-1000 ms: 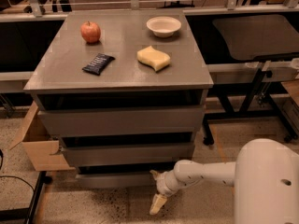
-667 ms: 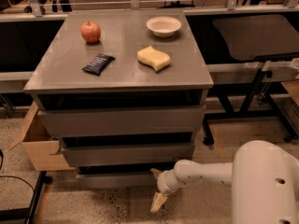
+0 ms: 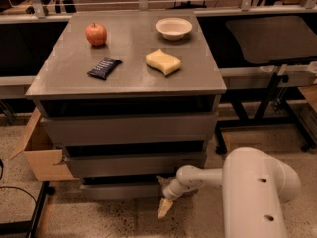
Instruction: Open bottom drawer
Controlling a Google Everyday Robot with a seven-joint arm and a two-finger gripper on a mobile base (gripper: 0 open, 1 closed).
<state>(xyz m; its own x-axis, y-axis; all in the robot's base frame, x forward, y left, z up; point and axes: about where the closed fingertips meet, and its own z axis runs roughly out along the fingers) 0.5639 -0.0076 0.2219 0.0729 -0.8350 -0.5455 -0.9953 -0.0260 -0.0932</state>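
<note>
The bottom drawer is the narrowest, lowest grey front of the three-drawer cabinet, close to the floor. Its front stands slightly forward under the middle drawer. My gripper hangs at the right end of the bottom drawer's front, near the floor. One pale finger points down and forward. The white arm reaches in from the lower right.
On the cabinet top lie a red apple, a white bowl, a yellow sponge and a dark snack bag. An open cardboard box stands at the left. Black table legs stand at the right.
</note>
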